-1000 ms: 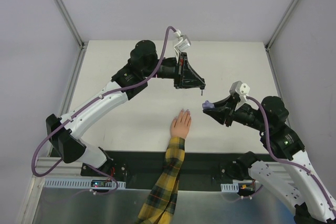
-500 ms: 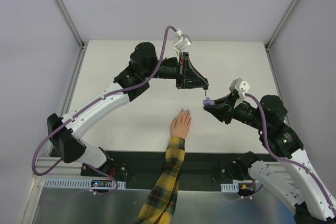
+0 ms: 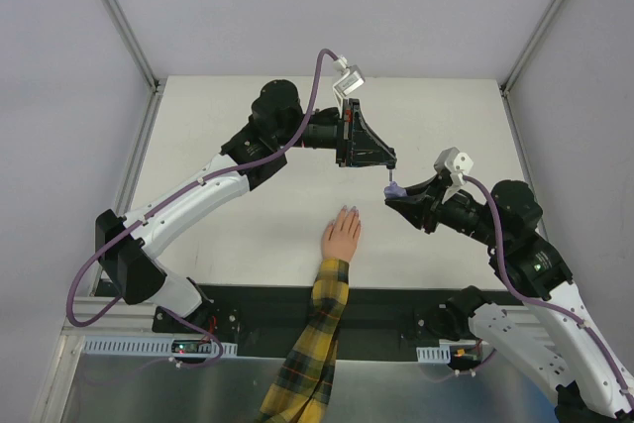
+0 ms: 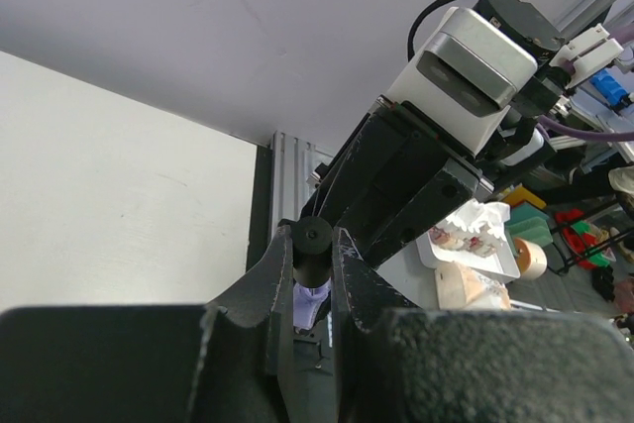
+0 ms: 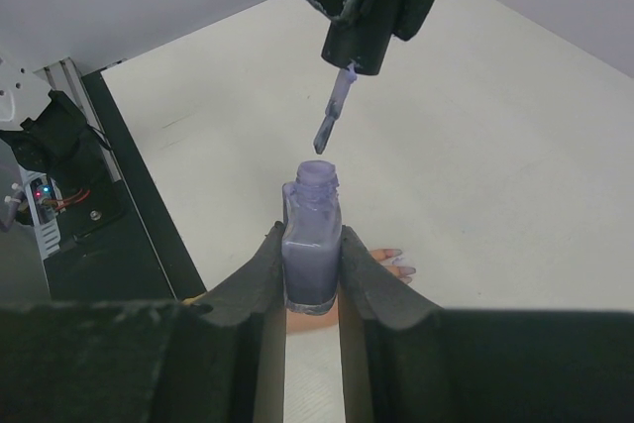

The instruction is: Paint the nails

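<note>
A pale hand (image 3: 342, 237) with a yellow-and-dark plaid sleeve (image 3: 315, 344) lies flat on the white table, fingers pointing away. Its nails (image 3: 349, 211) are tiny; in the right wrist view the nails (image 5: 398, 264) peek out behind the bottle. My right gripper (image 3: 398, 198) is shut on the open purple bottle (image 5: 311, 235), held above the table right of the hand. My left gripper (image 3: 389, 161) is shut on the black cap (image 4: 313, 241). The cap's brush (image 5: 329, 121) hangs just above the bottle mouth (image 5: 317, 173), tip outside it.
The white table (image 3: 238, 215) ends in a black strip (image 3: 396, 304) at the near edge, where the sleeve crosses. Grey walls with metal corner posts (image 3: 119, 17) enclose the back and sides. The left arm (image 3: 198, 195) spans the table's left half.
My left gripper has moved right with the cap and brush. My right gripper has shifted the bottle slightly toward the back, so the brush now hangs over the bottle mouth. The hand has not moved.
</note>
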{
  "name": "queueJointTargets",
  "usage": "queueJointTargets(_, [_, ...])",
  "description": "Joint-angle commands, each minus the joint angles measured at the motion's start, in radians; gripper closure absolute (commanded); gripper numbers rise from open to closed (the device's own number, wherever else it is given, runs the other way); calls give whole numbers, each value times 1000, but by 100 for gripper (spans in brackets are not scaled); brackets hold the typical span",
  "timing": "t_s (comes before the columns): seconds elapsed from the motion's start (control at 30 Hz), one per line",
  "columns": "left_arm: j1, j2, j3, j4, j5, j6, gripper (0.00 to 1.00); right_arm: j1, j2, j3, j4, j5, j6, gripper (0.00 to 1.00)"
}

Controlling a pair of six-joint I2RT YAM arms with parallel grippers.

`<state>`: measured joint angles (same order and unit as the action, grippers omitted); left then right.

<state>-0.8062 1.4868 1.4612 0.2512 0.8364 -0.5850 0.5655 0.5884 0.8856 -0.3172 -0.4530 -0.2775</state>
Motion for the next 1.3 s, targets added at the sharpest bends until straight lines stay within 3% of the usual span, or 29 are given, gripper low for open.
queueJointTargets(0.0, [-13, 4, 7, 56, 24, -4, 100, 4, -16, 0, 70, 7, 12, 100])
queueJointTargets(1.27, [-34, 27, 13, 57, 30, -7, 100, 4, -18, 0, 90, 34, 46, 100])
